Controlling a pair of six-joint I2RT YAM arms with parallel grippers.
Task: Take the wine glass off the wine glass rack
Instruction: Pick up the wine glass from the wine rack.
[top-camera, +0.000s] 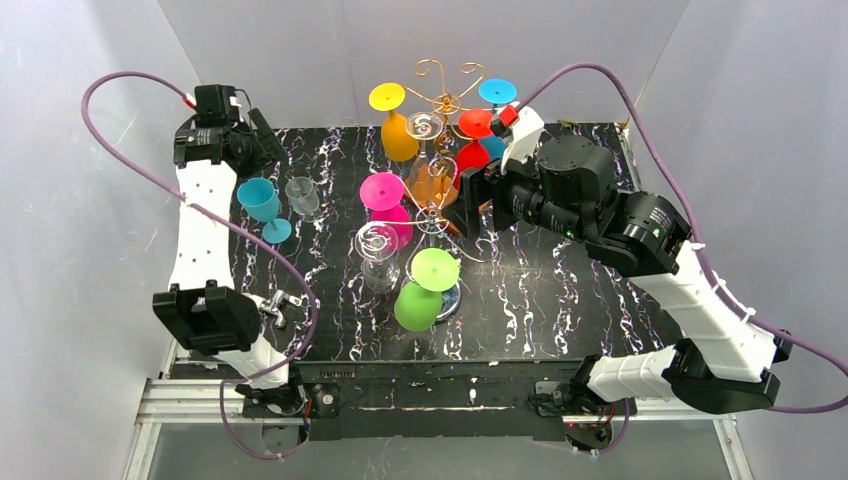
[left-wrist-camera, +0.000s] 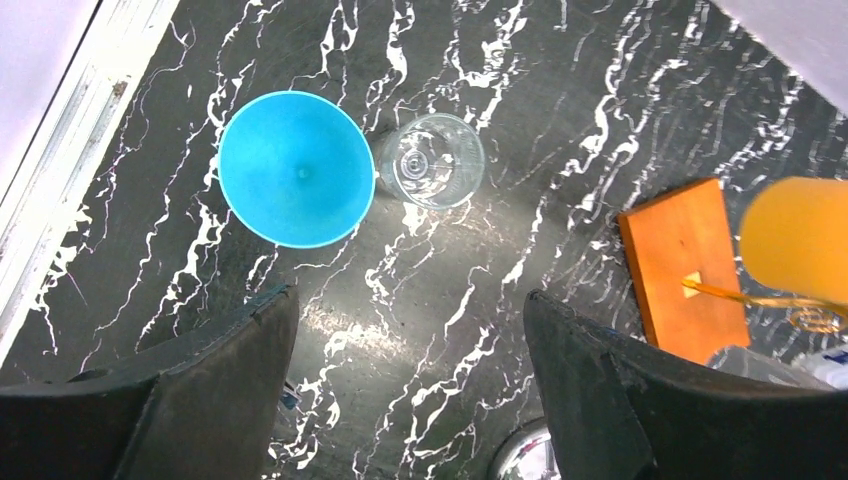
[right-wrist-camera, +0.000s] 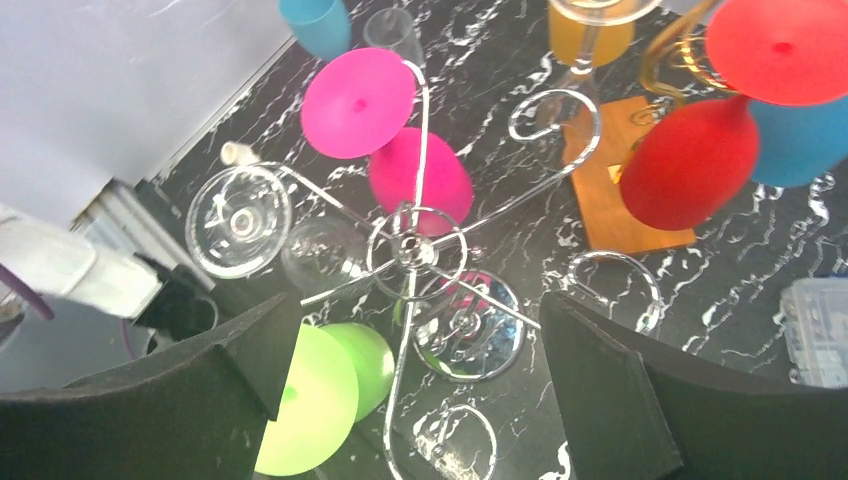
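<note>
The wine glass rack (top-camera: 445, 95) shows gold scroll arms at the back and silver wire arms (right-wrist-camera: 412, 250) lower in front, over a round shiny base (right-wrist-camera: 470, 325). Hanging from it are yellow (top-camera: 398, 125), red (right-wrist-camera: 690, 160), pink (right-wrist-camera: 420, 175), green (right-wrist-camera: 320, 390) and clear (right-wrist-camera: 238, 220) wine glasses. A blue wine glass (left-wrist-camera: 297, 167) and a clear one (left-wrist-camera: 430, 160) stand upright on the table at the left. My left gripper (left-wrist-camera: 410, 330) hangs open above the table just beside them, holding nothing. My right gripper (right-wrist-camera: 420, 340) is open above the silver arms, with the green glass by its left finger.
An orange square block (left-wrist-camera: 685, 265) lies on the black marbled table (top-camera: 560, 290) under the gold arms. A clear plastic box (right-wrist-camera: 815, 330) sits at the right. Grey walls enclose the table, and purple cables loop off both arms.
</note>
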